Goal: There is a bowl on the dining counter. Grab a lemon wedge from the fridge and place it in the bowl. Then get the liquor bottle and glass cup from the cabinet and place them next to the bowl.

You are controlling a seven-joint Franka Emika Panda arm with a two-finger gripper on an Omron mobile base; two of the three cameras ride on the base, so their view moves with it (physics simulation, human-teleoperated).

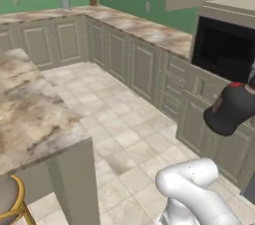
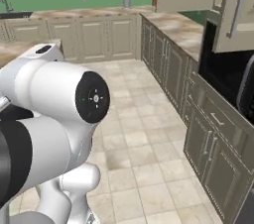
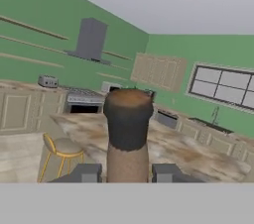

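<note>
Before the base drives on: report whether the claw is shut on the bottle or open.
Shut on the bottle. In the hand view the claw has a dark finger against each side of the bottle's neck, which rises between them.

Open tiled floor (image 1: 124, 134) is left between the marble dining counter (image 1: 30, 114) and the cabinet run (image 1: 149, 69); passage rightward is blocked by the black oven (image 1: 224, 50) and open cabinet door (image 2: 238, 10)
</note>
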